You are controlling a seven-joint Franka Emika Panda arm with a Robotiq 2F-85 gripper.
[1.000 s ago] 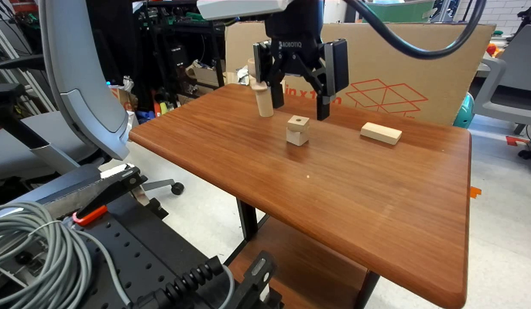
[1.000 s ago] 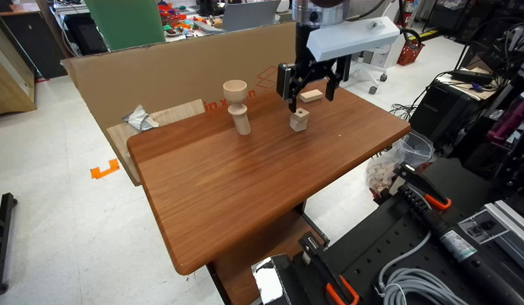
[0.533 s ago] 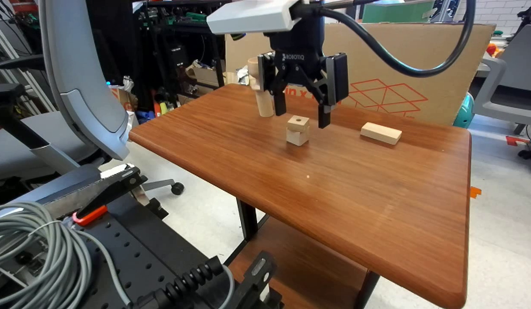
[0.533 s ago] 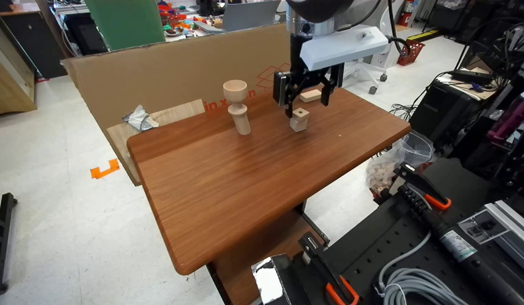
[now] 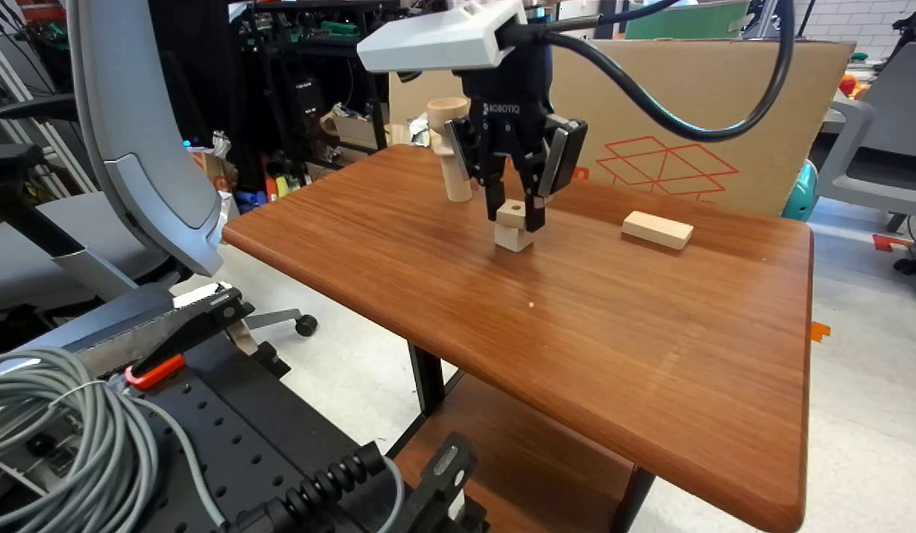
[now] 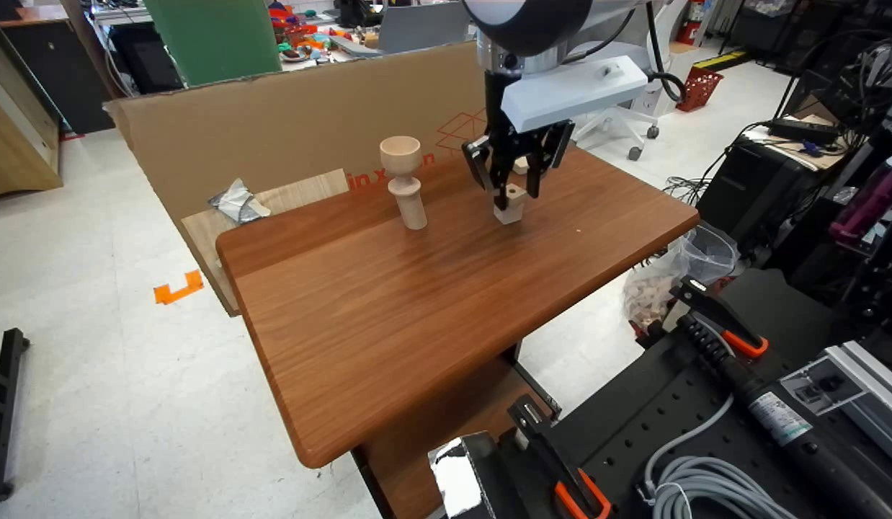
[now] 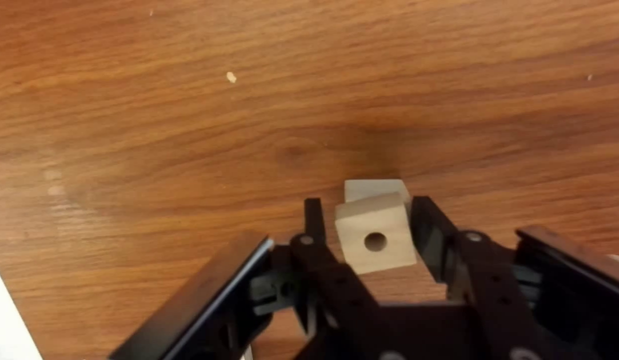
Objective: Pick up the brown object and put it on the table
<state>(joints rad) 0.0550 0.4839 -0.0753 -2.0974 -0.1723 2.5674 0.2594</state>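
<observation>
The claw [image 5: 515, 219] now sits lower, narrower. Half-parted, it straddles the brown piece [image 7: 374, 225] (ungripped, atop a block [image 5: 511, 238]).

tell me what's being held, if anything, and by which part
Nothing: the end effector is around the top block, but the wrist view shows a gap beside one finger.

The gripper [image 5: 514, 216] points down — 2 fingers [image 7: 430, 232] parted — beneath the arm [image 6: 527, 29]

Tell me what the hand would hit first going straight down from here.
Probably the table, as the hand straddles the small holed piece. Depth is unclear, though; the gap looks tight on one side, so the block underneath could get clipped first.
</observation>
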